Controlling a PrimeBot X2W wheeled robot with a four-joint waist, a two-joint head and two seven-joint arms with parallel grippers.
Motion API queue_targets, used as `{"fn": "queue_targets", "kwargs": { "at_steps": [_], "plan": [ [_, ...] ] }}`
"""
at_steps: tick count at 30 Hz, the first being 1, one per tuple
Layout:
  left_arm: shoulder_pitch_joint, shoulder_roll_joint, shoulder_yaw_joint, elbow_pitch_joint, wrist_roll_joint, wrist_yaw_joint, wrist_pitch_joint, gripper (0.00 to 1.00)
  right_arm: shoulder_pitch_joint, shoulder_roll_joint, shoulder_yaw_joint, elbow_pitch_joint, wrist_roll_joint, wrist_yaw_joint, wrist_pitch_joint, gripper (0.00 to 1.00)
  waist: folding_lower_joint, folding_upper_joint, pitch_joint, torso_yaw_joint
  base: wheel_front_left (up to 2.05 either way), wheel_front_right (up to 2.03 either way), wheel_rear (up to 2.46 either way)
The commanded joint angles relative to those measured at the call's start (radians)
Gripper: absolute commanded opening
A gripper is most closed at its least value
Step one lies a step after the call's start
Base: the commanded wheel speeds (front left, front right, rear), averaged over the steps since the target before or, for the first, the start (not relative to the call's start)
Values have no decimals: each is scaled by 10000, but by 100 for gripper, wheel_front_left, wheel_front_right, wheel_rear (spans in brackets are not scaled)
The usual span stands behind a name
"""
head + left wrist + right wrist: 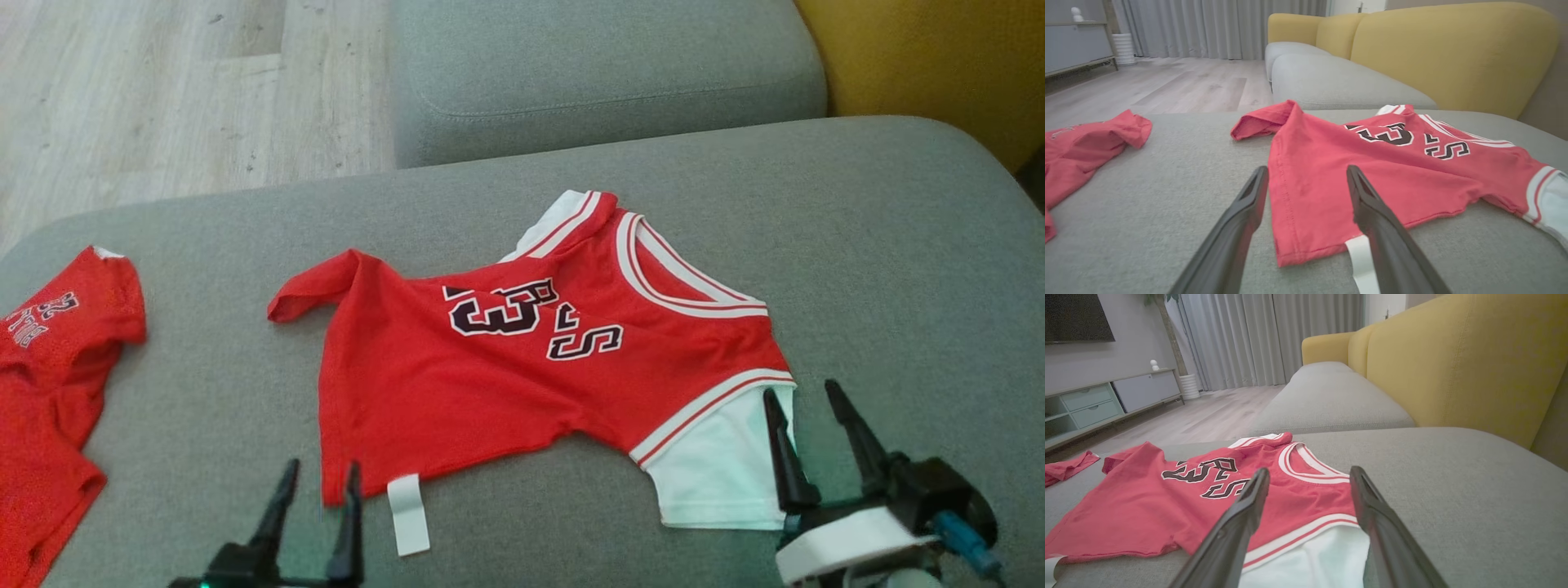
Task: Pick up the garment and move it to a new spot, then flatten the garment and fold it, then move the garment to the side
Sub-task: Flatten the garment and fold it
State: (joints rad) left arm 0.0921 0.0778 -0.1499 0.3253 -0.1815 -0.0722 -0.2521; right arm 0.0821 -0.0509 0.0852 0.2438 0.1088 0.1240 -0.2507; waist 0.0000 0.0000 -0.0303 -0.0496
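From the head view, the red basketball shirt with white edges and dark letters (522, 367) lies in the middle of the wide grey sofa cushion (898, 245). It is spread out but not smooth. Its far left corner is curled up, one shoulder strap at the top is bent over, and a white short sleeve shows at the lower right. A small white tag (408, 514) sticks out of the near edge. The left claw (322, 467) is at the shirt's near left corner, wide open and holding nothing. The right claw (802, 390) is by the white part on the right. It too is wide open and empty. Another crumpled red cloth (57, 367) lies well apart at the left edge of the cushion.

From the left wrist view, the left claw (1307, 169) has one finger on each side of the shirt's near corner. The fingers are not closed on it, and the tag is just beside the right finger.

From the right wrist view, the right claw (1309, 470) points at the striped armhole and the white part, with its fingers far apart and nothing between them gripped.

I think the job is near its start or in the flattening part. I cannot tell if the shirt has been moved to a new spot. It is not folded yet. The smoothing, the folding and the move to the side are all left to do.
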Motion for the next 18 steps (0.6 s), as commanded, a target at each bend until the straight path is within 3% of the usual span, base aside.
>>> {"fn": "queue_targets", "kwargs": {
  "at_steps": [1, 4, 8, 13, 18],
  "plan": [
    [-274, -56, 79, -151, 117, -83, -26, 100, -559, -322, 264, -424, 105, 67, -111, 100, 0, 0, -8, -71, 0, 0, 0],
    [-359, 11, -208, 12, 216, -146, 591, 100, -427, -633, 265, -291, 144, 67, 191, 100, 0, 0, 25, -167, 0, 0, 0],
    [-360, 63, -454, -200, 198, -182, 1657, 100, -18, -998, 420, -269, 187, 67, 1559, 100, 0, 0, 109, -309, 0, 0, 0],
    [-357, 414, -515, -346, 365, -47, 2650, 100, 403, -1063, 454, -123, 344, 67, 3064, 100, 0, 0, 325, -527, 0, 0, 0],
    [-419, 633, -552, -509, 378, -40, 3120, 100, 259, -843, 590, 53, 365, 67, 3556, 100, 0, 0, 629, -639, 0, 0, 0]
  ]
}}
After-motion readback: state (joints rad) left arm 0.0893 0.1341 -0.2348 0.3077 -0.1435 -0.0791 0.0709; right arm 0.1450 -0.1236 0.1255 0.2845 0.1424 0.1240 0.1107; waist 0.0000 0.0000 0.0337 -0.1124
